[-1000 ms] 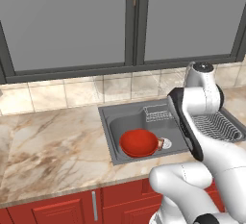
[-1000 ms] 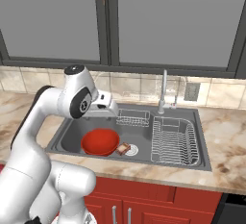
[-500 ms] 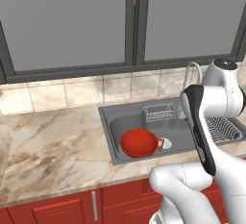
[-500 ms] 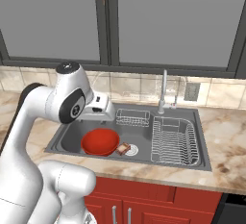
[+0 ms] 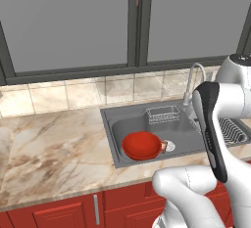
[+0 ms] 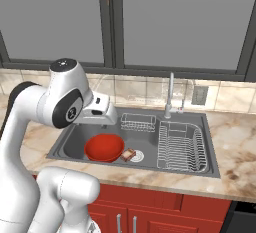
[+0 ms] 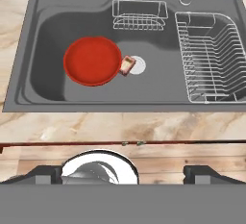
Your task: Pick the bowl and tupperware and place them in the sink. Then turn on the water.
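The red bowl (image 7: pixel 92 60) (image 5: pixel 142 145) (image 6: pixel 104 147) lies flat on the floor of the grey sink (image 7: pixel 53 21) (image 5: pixel 120 126) (image 6: pixel 72 139), in its left half, next to the drain. My gripper (image 7: pixel 124 174) hangs high over the counter's front edge, looking down on the basin. It is open wide with nothing between its fingertips (image 7: pixel 45 173). My white hand (image 6: pixel 100 109) hovers above the counter's front edge. The curved chrome faucet (image 6: pixel 171 94) (image 5: pixel 192 78) stands at the back rim. The tupperware is in the sink by the drain, and no water is running.
The small white-and-brown tupperware (image 7: pixel 127 66) rests by the drain, touching the bowl's right rim. A small wire rack (image 7: pixel 139 14) sits at the basin's back and a large wire dish rack (image 7: pixel 211 57) takes up the right side. Marble counter (image 5: pixel 54 144) spreads left of the sink.
The arm has swung back and to the right in the left base view, lifting the hand away from the basin. The bowl has stayed where it lay.
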